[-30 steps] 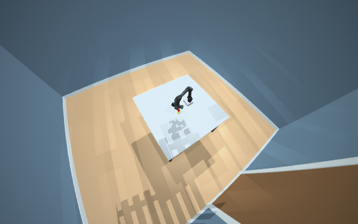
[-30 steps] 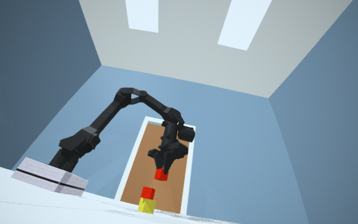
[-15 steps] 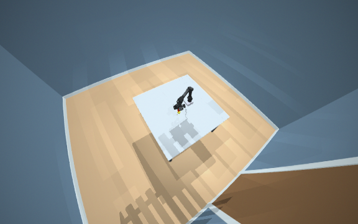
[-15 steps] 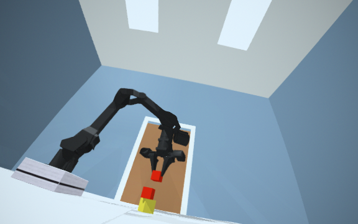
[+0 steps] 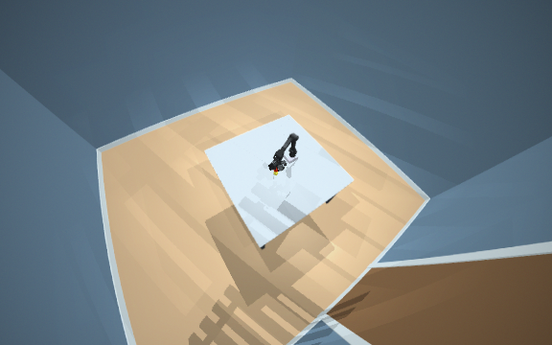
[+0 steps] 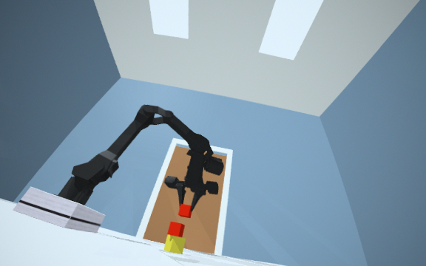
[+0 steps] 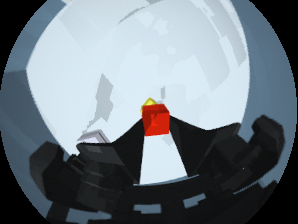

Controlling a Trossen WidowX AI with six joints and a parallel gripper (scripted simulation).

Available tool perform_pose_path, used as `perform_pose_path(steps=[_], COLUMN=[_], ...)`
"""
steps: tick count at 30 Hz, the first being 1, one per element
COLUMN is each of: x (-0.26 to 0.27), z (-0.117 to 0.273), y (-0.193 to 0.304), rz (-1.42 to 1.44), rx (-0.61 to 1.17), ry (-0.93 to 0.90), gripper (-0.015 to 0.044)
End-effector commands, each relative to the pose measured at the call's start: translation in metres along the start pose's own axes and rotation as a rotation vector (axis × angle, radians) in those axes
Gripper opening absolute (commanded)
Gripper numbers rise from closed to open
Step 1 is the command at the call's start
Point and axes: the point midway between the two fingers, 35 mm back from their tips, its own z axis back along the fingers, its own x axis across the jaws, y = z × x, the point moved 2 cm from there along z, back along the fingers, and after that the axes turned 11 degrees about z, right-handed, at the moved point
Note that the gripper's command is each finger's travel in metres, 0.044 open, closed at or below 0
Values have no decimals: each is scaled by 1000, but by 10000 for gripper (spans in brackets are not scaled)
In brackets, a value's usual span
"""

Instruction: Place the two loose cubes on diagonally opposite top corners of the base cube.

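Starting from the left in the exterior view, the arm's grey base block [image 6: 59, 212] sits on the table [image 6: 32, 247], and the arm arches over to the right. Its jaws [image 6: 186, 207] are clamped on a red cube [image 6: 185, 210], pinched right between the two fingertips and hanging in the air. Just below, apart from it, a second red cube [image 6: 176, 229] rests on the yellow base cube [image 6: 174, 244], well away from the table's edges going by the top view.
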Motion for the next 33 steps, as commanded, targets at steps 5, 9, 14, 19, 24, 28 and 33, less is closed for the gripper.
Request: perform_pose_path(steps=[5, 9, 14, 19, 24, 28, 33], x=[3, 3, 3, 3, 3, 2, 2], z=[-25, -27, -27, -27, -31, -41, -53], y=[1, 1, 1, 1, 1, 0, -1], rz=[-37, -41, -41, -41, -33, -12, 14], rx=[-32, -35, -35, -35, -29, -14, 5], ry=[-16, -17, -17, -17, -16, -12, -9], gripper=[105, 105, 105, 105, 105, 105, 105])
